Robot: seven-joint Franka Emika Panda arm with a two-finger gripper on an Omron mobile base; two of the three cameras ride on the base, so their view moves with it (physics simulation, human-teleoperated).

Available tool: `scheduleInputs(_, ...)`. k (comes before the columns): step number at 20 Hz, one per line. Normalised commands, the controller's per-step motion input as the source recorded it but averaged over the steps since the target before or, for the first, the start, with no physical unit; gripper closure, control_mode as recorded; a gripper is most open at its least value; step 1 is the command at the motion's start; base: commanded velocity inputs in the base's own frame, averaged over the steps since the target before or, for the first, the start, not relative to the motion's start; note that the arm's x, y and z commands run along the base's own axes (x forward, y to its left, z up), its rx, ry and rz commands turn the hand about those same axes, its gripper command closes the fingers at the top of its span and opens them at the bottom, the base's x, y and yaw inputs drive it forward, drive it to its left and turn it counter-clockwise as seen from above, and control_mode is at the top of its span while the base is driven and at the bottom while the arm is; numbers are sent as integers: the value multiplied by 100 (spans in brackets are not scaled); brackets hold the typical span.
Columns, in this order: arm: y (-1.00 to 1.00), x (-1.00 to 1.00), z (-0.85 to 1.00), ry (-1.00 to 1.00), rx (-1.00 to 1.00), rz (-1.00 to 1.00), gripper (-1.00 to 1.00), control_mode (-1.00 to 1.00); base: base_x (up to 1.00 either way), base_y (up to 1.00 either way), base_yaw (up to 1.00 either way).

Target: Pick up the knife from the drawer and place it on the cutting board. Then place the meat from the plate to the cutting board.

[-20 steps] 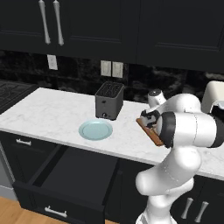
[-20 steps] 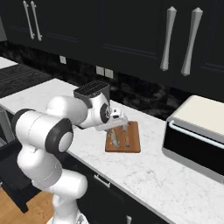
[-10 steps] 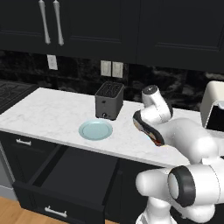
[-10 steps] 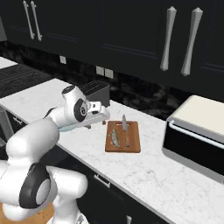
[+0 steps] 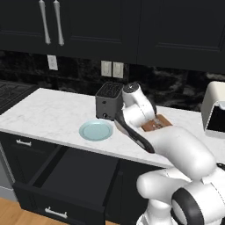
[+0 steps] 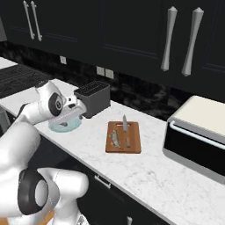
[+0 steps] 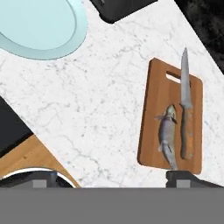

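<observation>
The reddish-brown cutting board point(image 7: 153, 105) lies on the counter with the knife point(image 7: 186, 105) and the grey-brown meat point(image 7: 167, 133) side by side on it. The right base view shows the same cutting board point(image 6: 132, 145), knife point(image 6: 126, 128) and meat point(image 6: 115, 138). Left of the board sits the pale blue-green plate point(image 5: 96, 130), bare. My gripper point(image 7: 113, 179) hangs above the counter between plate and board, open, nothing between its fingertips point(image 7: 183, 177). From the right base camera the gripper point(image 6: 79, 113) is over the plate's near side. Below the counter the black drawer point(image 5: 77, 173) stands pulled out.
A black toaster point(image 5: 109, 102) stands just behind the plate, close to my wrist. A white and black oven-like appliance point(image 6: 197, 132) occupies the counter's right end. Dark wall cabinets hang overhead. Bare marble lies between plate and board.
The arm has swung left, away from the cutting board toward the plate and toaster. Knife and meat stay on the board.
</observation>
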Motion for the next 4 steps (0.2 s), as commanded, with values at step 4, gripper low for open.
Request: scheduleInputs(4, 93, -4, 13, 12, 0, 11, -100, -100, 0, 0, 0)
